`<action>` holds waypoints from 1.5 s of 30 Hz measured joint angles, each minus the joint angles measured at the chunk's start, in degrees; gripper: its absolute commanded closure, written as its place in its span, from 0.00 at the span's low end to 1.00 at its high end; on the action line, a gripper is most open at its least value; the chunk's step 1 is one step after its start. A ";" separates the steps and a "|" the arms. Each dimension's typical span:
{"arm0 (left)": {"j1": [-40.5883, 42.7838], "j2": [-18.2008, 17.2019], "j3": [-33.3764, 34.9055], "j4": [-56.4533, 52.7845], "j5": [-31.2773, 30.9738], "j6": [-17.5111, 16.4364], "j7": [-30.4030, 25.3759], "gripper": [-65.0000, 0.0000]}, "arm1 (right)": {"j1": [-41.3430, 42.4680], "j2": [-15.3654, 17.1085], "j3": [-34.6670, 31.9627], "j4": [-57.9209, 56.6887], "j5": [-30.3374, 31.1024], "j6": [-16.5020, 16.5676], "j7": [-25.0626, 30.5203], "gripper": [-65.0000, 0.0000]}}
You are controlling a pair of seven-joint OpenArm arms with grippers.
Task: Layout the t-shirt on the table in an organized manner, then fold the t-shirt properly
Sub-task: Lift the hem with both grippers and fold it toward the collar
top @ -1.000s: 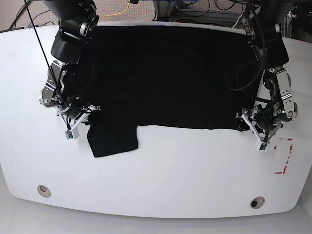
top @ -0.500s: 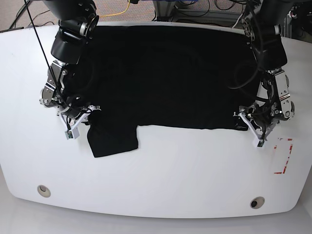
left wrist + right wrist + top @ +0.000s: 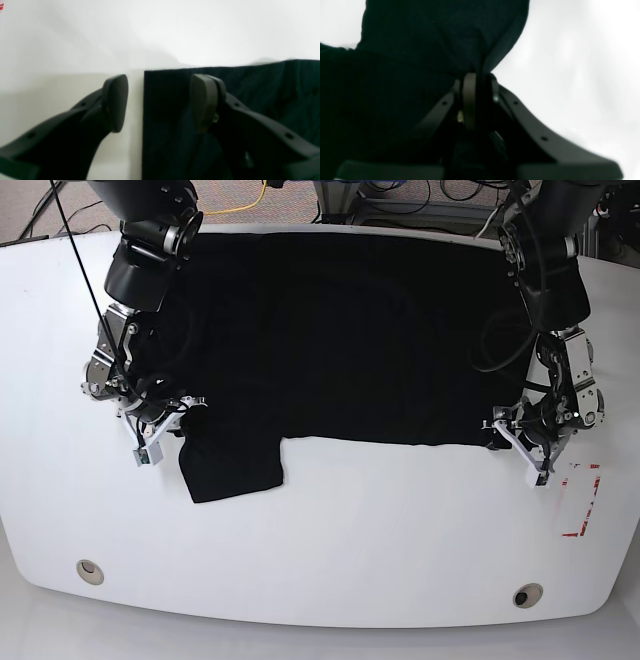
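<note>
The t-shirt (image 3: 340,340) lies spread flat on the white counter (image 3: 330,550), its broad black body covering the far middle and reaching almost to the far edge, with its near edge running nearly straight across the middle. One sleeve (image 3: 230,468) hangs out past that near edge on the base view's left, lying flat. The right gripper (image 3: 170,418) sits at the shirt's left side just above that sleeve; in the right wrist view its fingers (image 3: 469,100) are pressed together on a pinch of black cloth that rises in a gathered fold from between them. The left gripper (image 3: 520,442) is at the shirt's near corner on the base view's right, its jaws standing apart: in the left wrist view one finger (image 3: 116,102) is over bare counter beside the cloth's straight edge and the other over the cloth. Red tape (image 3: 585,500) marks the counter just beyond it, and two metal-ringed holes (image 3: 90,570) sit near the front edge.
</note>
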 measured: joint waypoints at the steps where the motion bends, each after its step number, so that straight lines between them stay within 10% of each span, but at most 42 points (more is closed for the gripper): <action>1: -0.02 0.00 0.00 -0.26 -0.02 0.00 0.00 0.43 | 0.00 0.00 0.00 0.00 0.02 0.00 0.02 0.90; 10: -1.68 -0.66 3.93 -4.61 -0.83 -0.02 -2.23 0.45 | 0.00 -0.02 0.00 0.00 0.00 0.00 0.00 0.90; 20: -1.68 -0.04 5.49 -4.70 -1.36 -0.09 -2.51 0.97 | 0.00 -0.11 0.00 0.00 0.00 0.02 0.02 0.91; 45: 0.59 -1.11 5.57 7.08 -0.83 -0.24 2.21 1.00 | 0.46 -0.61 -0.28 12.15 -1.38 0.11 -9.14 1.00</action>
